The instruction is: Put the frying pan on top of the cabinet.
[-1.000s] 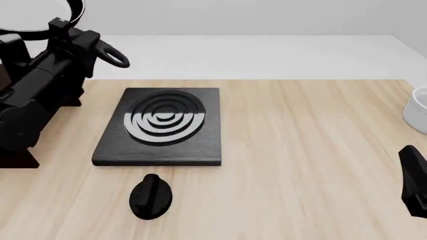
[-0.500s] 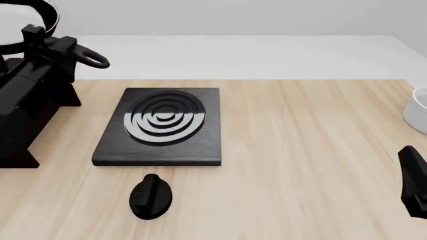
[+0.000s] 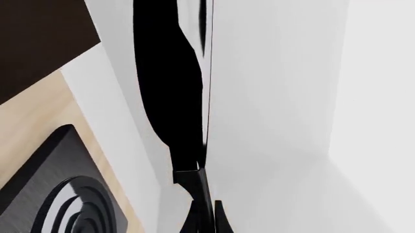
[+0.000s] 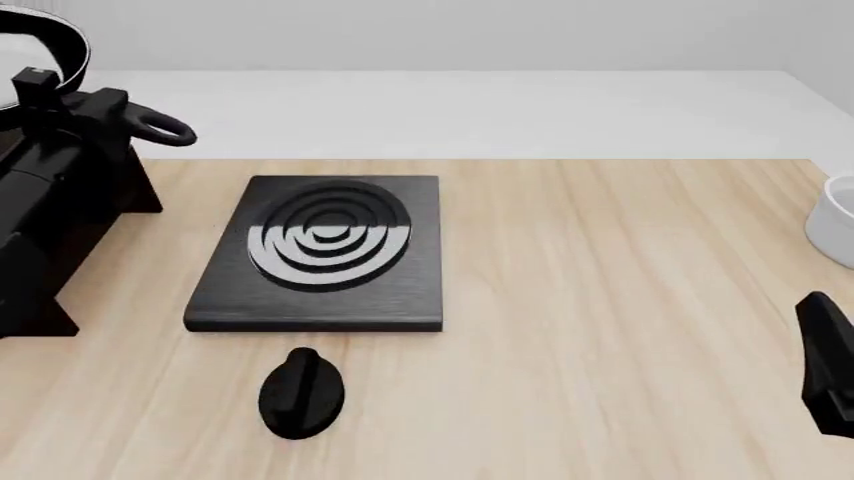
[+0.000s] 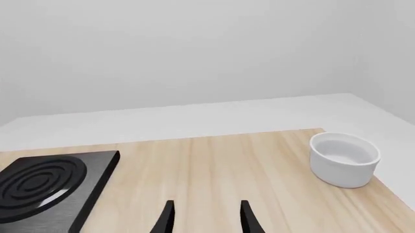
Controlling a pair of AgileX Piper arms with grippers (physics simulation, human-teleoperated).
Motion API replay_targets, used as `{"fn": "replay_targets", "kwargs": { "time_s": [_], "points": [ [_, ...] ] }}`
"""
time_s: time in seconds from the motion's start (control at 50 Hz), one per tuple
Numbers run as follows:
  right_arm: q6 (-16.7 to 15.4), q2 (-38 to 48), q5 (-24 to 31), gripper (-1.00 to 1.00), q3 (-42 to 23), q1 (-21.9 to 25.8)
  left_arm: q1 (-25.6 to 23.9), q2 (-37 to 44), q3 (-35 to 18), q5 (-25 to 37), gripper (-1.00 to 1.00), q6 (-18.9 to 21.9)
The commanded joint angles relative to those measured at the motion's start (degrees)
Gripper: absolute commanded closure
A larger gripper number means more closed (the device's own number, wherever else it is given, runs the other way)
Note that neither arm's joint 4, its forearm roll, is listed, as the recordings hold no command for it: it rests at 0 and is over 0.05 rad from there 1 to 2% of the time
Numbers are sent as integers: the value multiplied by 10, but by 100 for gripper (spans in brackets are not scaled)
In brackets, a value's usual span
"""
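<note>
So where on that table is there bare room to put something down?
The wide wood between the stove plate and the white bowl is bare. It's crowded at the left, where the left arm holds the frying pan by the cabinet.

Pan seen edge-on, black, handle running into the tool at 6 o'clock. Cabinet at 10, stove plate on worktop at 8.
</note>
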Motion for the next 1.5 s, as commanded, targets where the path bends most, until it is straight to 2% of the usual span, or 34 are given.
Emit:
{"fn": "replay_targets", "kwargs": {
  "time_s": [0.02, 0.3, 0.66, 0.98, 1.5],
  "points": [
    [1, 0, 0, -100, 0, 0, 13, -10, 6, -21, 100, -11],
    [0, 0, -1, -100, 0, -1, 14, -20, 20, -20, 100, -22],
    [-3, 0, 1, -100, -1, 1, 17, 4, 28, -40, 100, -51],
    [-5, 0, 5, -100, -4, 2, 35, -4, 25, -35, 100, -55],
    [-9, 0, 3, -100, -1, 2, 55, 56, 25, -73, 100, -71]
  ]
}}
